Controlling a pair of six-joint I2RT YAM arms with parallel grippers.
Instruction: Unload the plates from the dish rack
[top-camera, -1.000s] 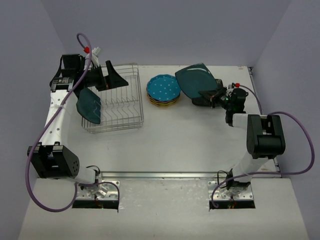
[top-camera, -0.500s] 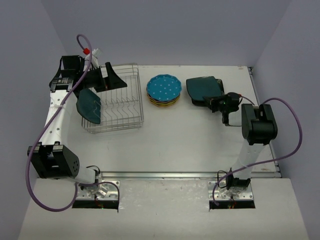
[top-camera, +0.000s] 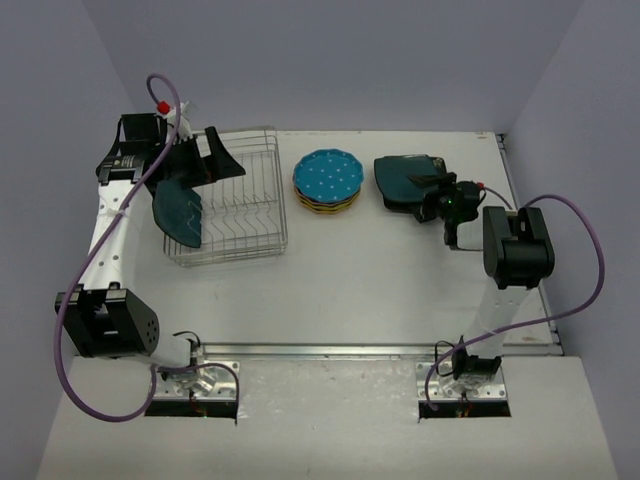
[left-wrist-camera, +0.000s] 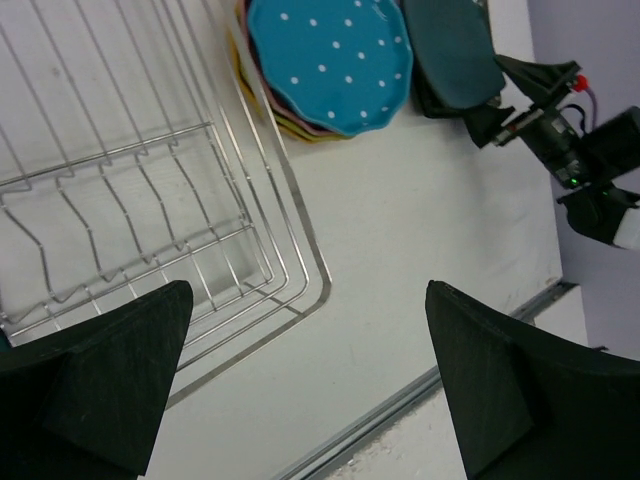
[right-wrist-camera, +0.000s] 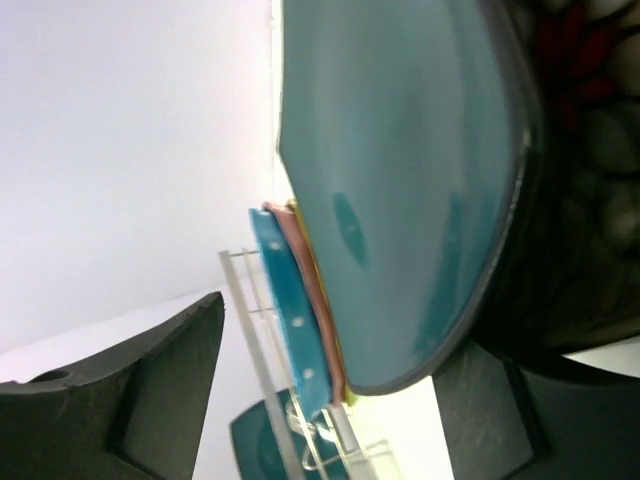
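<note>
Down from its lifted, tilted pose of a second ago comes the dark teal plate (top-camera: 403, 176), and the right gripper (top-camera: 428, 187) that carried it has since let its fingers spread. That plate now lies flat on top of a black speckled plate (right-wrist-camera: 580, 240) at the right rear of the table (top-camera: 380, 290). Seen from the right wrist, the two fingers stand wide apart. The plate's near edge is still between them, close to one finger and clear of the other, so nothing is clamped.

To the left of that pair, and apart from it, sits a stack of round scalloped plates. The dotted blue plate (top-camera: 327, 174) is on top, with yellow and orange rims showing beneath it. The dish rack (top-camera: 226, 258) stands just left of the stack, near it but not touching. A second teal plate (top-camera: 177, 213) stands on edge at the rack's left side, leaning a little.

The left gripper (top-camera: 203, 165) hangs over the rear left part of the rack, just beside that standing plate. Its fingers are spread as wide as they go, with nothing between them. It has barely shifted over the last second.
</note>
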